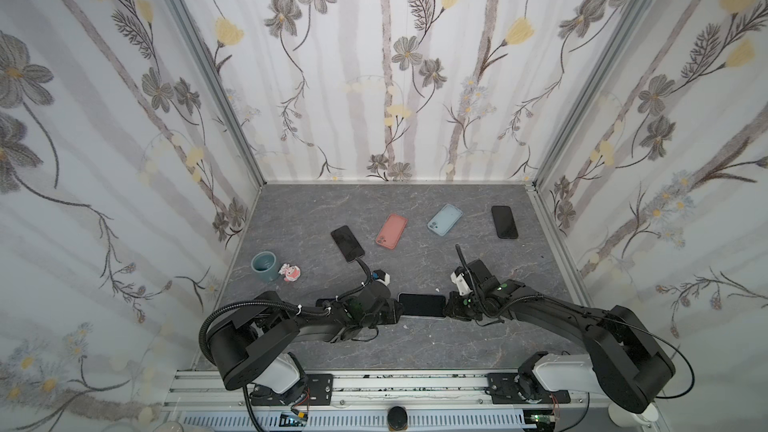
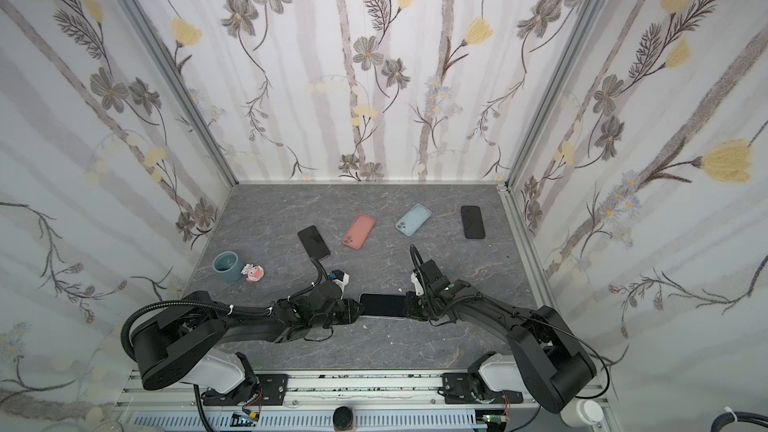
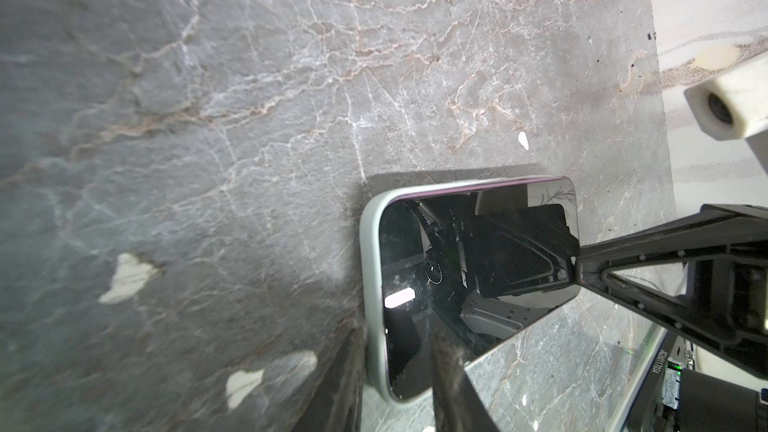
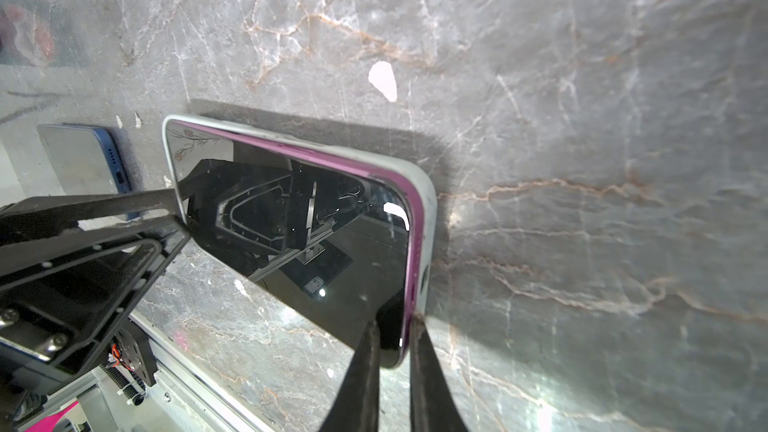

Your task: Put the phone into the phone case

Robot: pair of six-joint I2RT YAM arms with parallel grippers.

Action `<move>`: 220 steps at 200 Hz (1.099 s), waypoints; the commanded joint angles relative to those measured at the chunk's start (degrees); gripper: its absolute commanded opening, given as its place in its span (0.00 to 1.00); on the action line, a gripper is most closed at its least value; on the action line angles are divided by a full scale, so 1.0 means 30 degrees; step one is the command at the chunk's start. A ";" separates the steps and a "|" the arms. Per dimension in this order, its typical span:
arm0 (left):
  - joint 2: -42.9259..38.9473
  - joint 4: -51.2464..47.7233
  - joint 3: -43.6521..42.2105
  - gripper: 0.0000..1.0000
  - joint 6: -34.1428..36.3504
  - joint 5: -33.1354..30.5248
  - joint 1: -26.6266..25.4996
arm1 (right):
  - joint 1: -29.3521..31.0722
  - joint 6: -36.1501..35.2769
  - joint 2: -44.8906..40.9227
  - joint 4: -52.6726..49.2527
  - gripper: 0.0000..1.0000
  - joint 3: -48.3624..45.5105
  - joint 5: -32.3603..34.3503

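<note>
We have the phone (image 1: 422, 304) near-centre on the tabletop (image 1: 415, 351), far edge proud of the case (image 4: 429, 201), left hand (image 1: 398, 310) clamped on its cased left end, right hand (image 1: 449, 307) pinched on its right; an uneven squeeze could pop it out.

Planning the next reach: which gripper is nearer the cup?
Left. The left gripper sits at the phone's end nearer the cup; the right gripper pinches its far end.
</note>
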 commanded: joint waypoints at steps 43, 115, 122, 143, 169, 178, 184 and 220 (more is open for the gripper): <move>0.0255 -0.1400 0.0015 0.31 0.0163 -0.0034 0.0016 | 0.0302 -0.0382 0.0931 -0.1386 0.12 -0.0479 0.1841; 0.0168 -0.1459 -0.0032 0.31 0.0104 -0.0067 0.0033 | 0.0354 -0.0387 0.1413 -0.1656 0.12 -0.0558 0.2686; 0.0123 -0.1459 -0.0026 0.31 0.0102 -0.0053 0.0029 | 0.0350 -0.0406 0.1422 -0.1704 0.12 -0.0567 0.2779; 0.0123 -0.1459 -0.0090 0.31 0.0104 -0.0089 0.0033 | 0.0449 -0.0412 0.1581 -0.1880 0.12 -0.0606 0.3028; 0.0089 -0.1459 -0.0104 0.31 0.0097 -0.0089 0.0034 | 0.0610 -0.0396 0.1821 -0.2090 0.12 -0.0539 0.3209; 0.0067 -0.1482 -0.0087 0.30 0.0089 -0.0097 0.0031 | 0.0714 -0.0397 0.1867 -0.2320 0.12 -0.0399 0.3511; 0.0059 -0.1488 -0.0091 0.30 0.0104 -0.0106 0.0049 | 0.0782 -0.0411 0.1881 -0.2510 0.12 -0.0293 0.3703; -0.0068 -0.1608 -0.0095 0.30 0.0163 -0.0224 0.0020 | 0.1301 -0.0426 0.1856 -0.3621 0.13 0.0670 0.4662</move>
